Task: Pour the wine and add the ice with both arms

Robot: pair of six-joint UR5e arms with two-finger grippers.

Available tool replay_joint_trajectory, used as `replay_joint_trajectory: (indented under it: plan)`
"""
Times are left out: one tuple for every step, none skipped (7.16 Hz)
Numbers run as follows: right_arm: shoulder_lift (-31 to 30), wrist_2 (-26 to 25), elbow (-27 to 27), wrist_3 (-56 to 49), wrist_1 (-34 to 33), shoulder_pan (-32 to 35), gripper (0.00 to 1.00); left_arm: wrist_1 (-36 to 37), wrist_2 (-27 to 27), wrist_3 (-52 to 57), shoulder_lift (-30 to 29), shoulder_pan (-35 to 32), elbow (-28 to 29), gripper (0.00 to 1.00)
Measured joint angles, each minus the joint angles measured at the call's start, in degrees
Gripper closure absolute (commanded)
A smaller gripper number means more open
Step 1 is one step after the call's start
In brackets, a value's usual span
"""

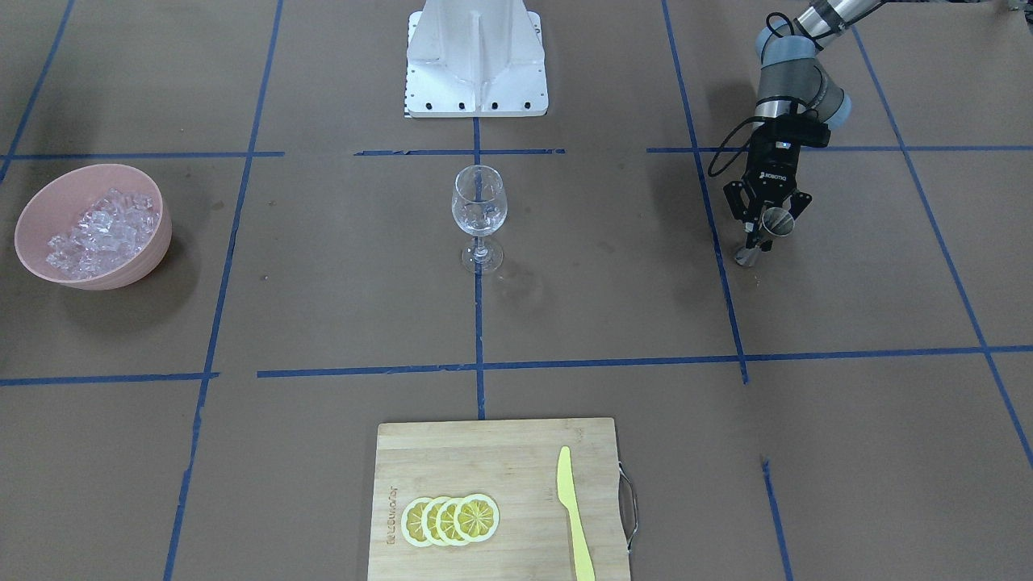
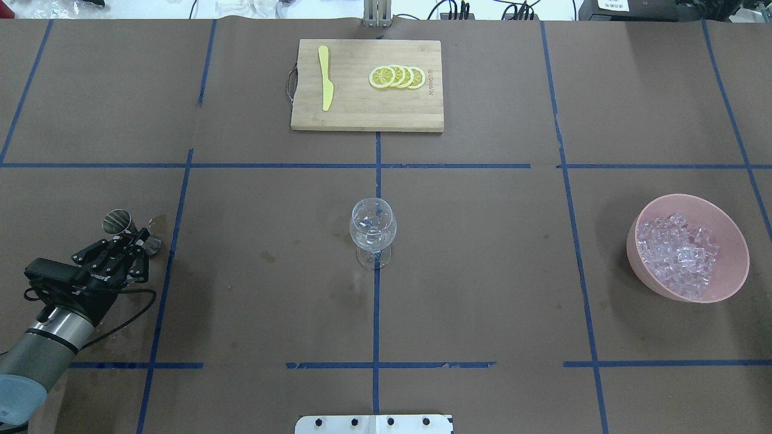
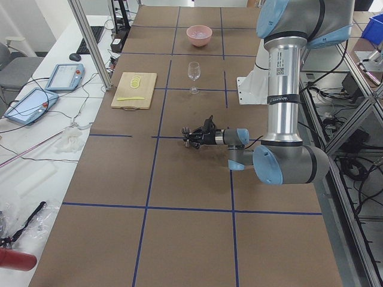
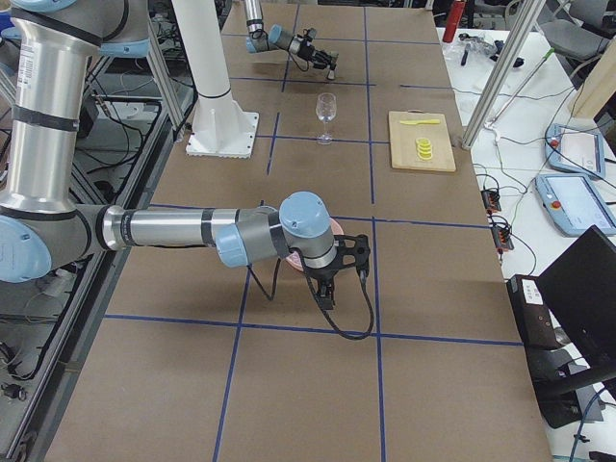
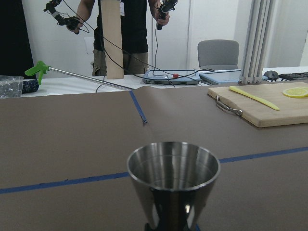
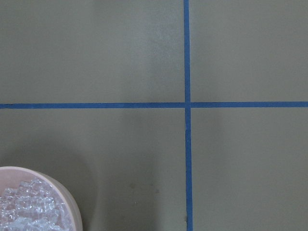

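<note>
My left gripper is shut on the waist of a steel jigger, low over the table on my left side; it also shows in the overhead view. The jigger looks empty inside. A clear wine glass stands at the table's centre, with glints inside. The ice fills a pink bowl on my right side. My right gripper hangs above the table beside that bowl; I cannot tell whether it is open or shut.
A wooden cutting board with lemon slices and a yellow knife lies at the far edge. The white pedestal base stands behind the glass. Damp stains mark the paper near the jigger. A person stands beyond the far edge.
</note>
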Motion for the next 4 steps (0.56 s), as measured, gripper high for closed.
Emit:
replay_joint_trajectory:
  plan:
    - [0.00, 0.00, 0.00, 0.00, 0.00, 0.00, 0.00, 0.00, 0.74, 0.11, -0.08, 0.74, 0.18, 1.00]
    - [0.00, 0.00, -0.01, 0.00, 0.00, -0.01, 0.00, -0.01, 1.04, 0.25, -0.26, 1.14, 0.33, 1.00]
    - [0.00, 0.00, -0.01, 0.00, 0.00, -0.01, 0.00, -0.02, 1.12, 0.31, -0.47, 1.37, 0.31, 1.00]
    - [0.00, 0.00, -0.01, 0.00, 0.00, -0.01, 0.00, -0.06, 1.13, 0.32, -0.62, 1.47, 0.27, 1.00]
